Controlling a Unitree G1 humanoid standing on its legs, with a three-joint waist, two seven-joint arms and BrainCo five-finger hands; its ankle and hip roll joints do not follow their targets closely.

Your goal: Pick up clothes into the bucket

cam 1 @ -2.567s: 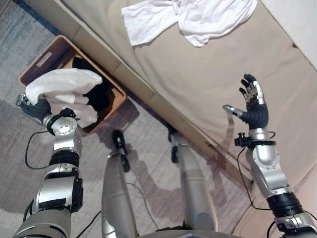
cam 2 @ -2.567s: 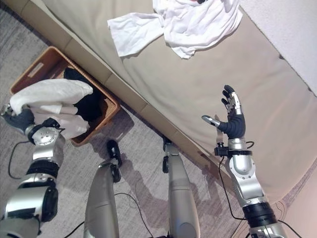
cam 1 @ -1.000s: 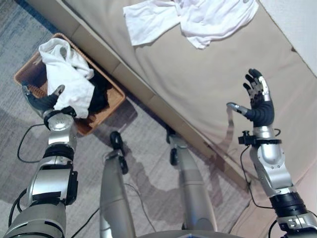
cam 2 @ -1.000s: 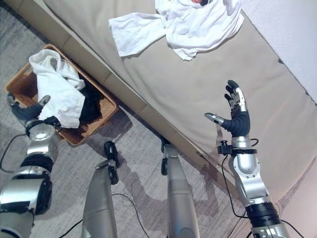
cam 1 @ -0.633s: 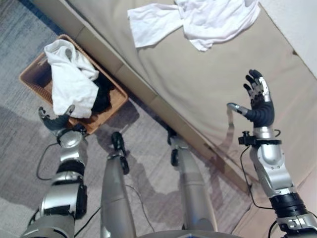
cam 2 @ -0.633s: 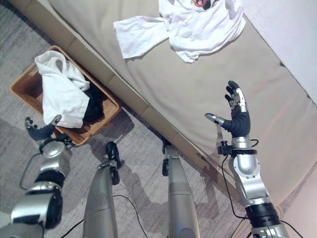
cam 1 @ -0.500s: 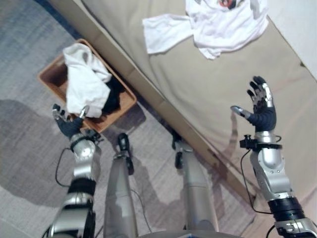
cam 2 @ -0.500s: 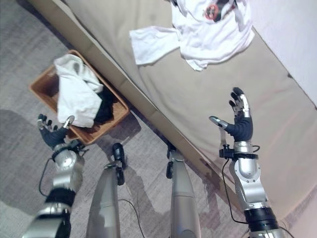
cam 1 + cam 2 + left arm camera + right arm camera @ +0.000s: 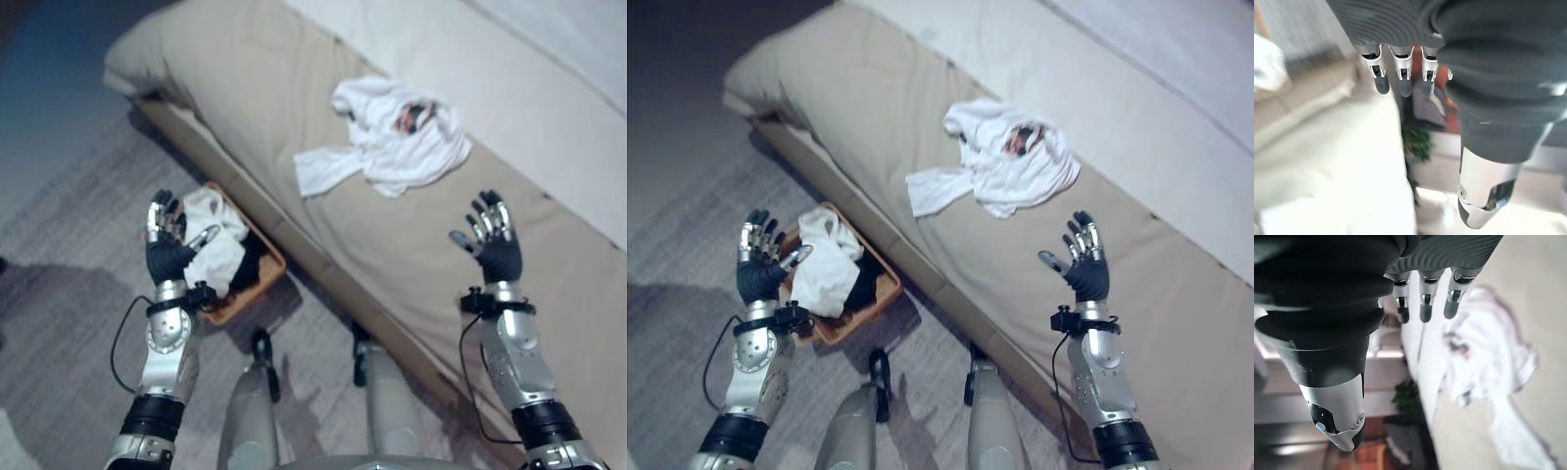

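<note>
A brown woven basket stands on the floor against the bed's front. In it lie a white cloth and a dark cloth. A white T-shirt with a red and dark print is spread crumpled on the bed. My left hand is raised open beside the basket, fingers straight, holding nothing; the left wrist view shows its fingers empty. My right hand is raised open over the bed, nearer me than the T-shirt, which appears past its fingers as a white T-shirt.
The long beige part of the bed runs slantwise across the view, with a paler cover behind it. Grey rug covers the floor left of the basket.
My left hand has let go of the white cloth, which now lies in the basket, and risen open beside it. The camera has tilted up. The right hand stays raised and open.
</note>
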